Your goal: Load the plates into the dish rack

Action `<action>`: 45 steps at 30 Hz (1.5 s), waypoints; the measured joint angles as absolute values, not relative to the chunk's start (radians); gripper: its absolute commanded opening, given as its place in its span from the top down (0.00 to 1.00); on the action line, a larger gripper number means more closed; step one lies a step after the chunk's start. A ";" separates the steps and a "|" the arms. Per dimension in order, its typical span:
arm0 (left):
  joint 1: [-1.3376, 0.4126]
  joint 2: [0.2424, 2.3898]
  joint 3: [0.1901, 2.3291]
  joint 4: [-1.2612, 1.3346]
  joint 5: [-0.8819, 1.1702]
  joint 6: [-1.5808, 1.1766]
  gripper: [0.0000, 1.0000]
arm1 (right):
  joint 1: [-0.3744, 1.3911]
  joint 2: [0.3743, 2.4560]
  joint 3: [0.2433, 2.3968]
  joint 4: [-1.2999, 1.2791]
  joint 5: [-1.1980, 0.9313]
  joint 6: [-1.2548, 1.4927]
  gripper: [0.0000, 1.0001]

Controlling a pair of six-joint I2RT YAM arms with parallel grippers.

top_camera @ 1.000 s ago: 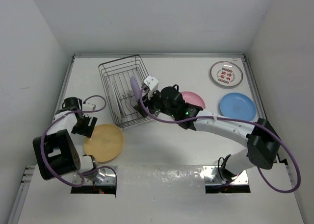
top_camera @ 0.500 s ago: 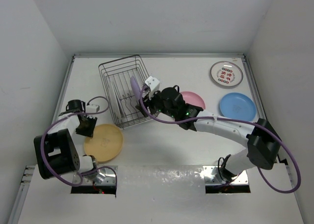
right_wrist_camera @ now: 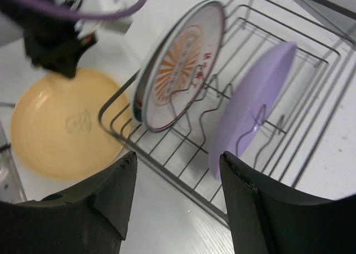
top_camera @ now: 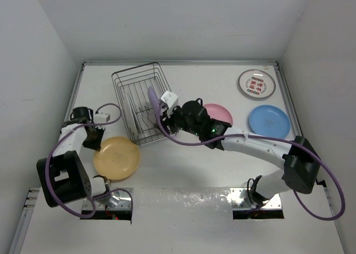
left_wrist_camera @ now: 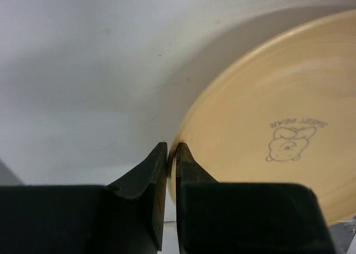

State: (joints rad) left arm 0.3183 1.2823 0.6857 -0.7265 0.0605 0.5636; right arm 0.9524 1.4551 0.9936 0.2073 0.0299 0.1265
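Observation:
In the left wrist view my left gripper (left_wrist_camera: 171, 153) is shut on the left rim of the yellow plate (left_wrist_camera: 267, 126), which has a small bear print. From above, that gripper (top_camera: 94, 144) sits at the plate's (top_camera: 118, 158) left edge. The dish rack (top_camera: 129, 79) holds a purple plate (right_wrist_camera: 253, 104) and a grey-rimmed printed plate (right_wrist_camera: 178, 65), both on edge. My right gripper (right_wrist_camera: 178, 173) hangs open over the rack's near corner (right_wrist_camera: 167, 170) with nothing between its fingers. A pink plate (top_camera: 222, 111), partly under the right arm, a blue plate (top_camera: 268, 121) and a printed plate (top_camera: 256, 83) lie flat.
The rack stands at the back left, a little askew. White walls close in the table on the left, back and right. The right arm stretches across the middle from its base (top_camera: 258, 195) toward the rack.
My left gripper has closed onto the yellow plate's rim, and the plate looks slightly raised and shifted. The right gripper has edged a little toward the front and stays open.

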 measured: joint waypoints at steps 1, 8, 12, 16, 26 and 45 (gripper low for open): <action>0.321 1.277 0.709 -0.748 0.060 0.573 1.00 | 0.960 1.455 0.994 0.200 0.009 0.105 0.40; 0.329 1.255 0.910 -0.854 -0.001 0.603 1.00 | 1.047 1.479 1.063 0.105 -0.217 -0.110 0.49; 0.329 1.256 0.982 -0.939 -0.058 0.593 1.00 | 1.100 1.547 1.173 0.088 -0.317 -0.173 0.49; 0.331 1.260 1.087 -1.037 -0.078 0.537 1.00 | 1.118 1.622 1.258 0.110 -0.373 -0.213 0.51; 0.334 1.266 1.380 -1.187 -0.045 0.413 1.00 | 1.135 1.887 1.539 0.116 -0.425 -0.305 0.42; 0.336 1.275 1.524 -1.330 -0.026 0.391 1.00 | 1.279 2.140 1.718 -0.044 -0.057 -0.632 0.41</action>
State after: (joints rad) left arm 0.3355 1.2755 1.5238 -1.3296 -0.0261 0.3912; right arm 1.2793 2.1395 1.7184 -0.0444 -0.0570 -0.6323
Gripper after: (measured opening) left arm 0.015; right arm 0.630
